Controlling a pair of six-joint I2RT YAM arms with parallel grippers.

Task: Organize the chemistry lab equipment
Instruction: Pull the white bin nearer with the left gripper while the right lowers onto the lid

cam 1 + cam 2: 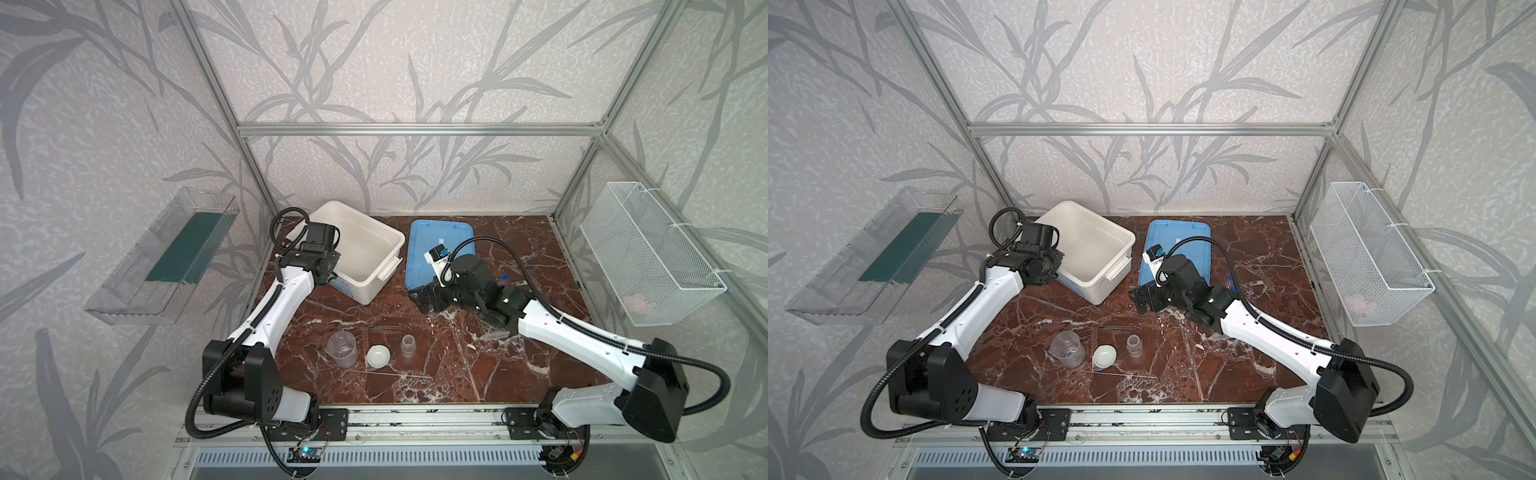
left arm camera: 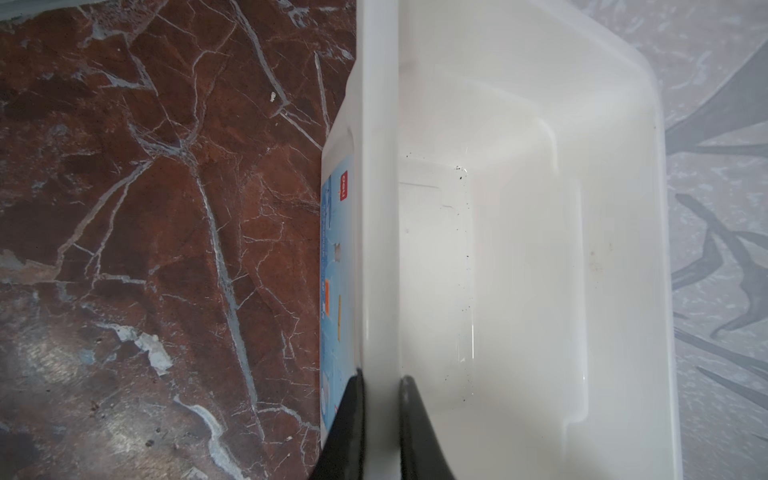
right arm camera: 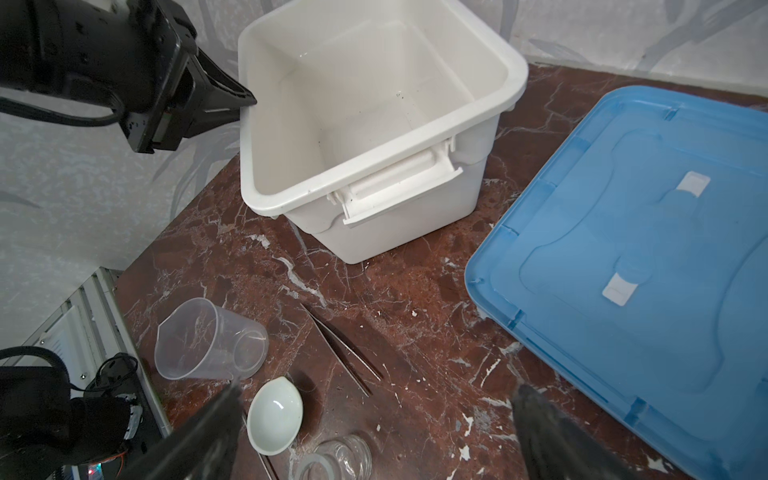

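Three small vessels sit in a front row: clear plastic beaker [image 1: 343, 349], small white round dish [image 1: 378, 356], small clear glass jar [image 1: 408, 345], with metal tweezers lying crosswise just behind. Beyond them the right gripper [image 3: 377, 397] hovers spread wide, the nearer arm, with the row lying frontward of it. Farther back the left gripper [image 2: 381, 378] pinches the rim of the big white plastic bin [image 2: 380, 208]; its red tag [image 2: 343, 185] seems to read "deli".

Both top views look down over the whole table [image 1: 457, 374]. The left wrist view hugs the white bin [image 2: 380, 208]; the right wrist shares it.
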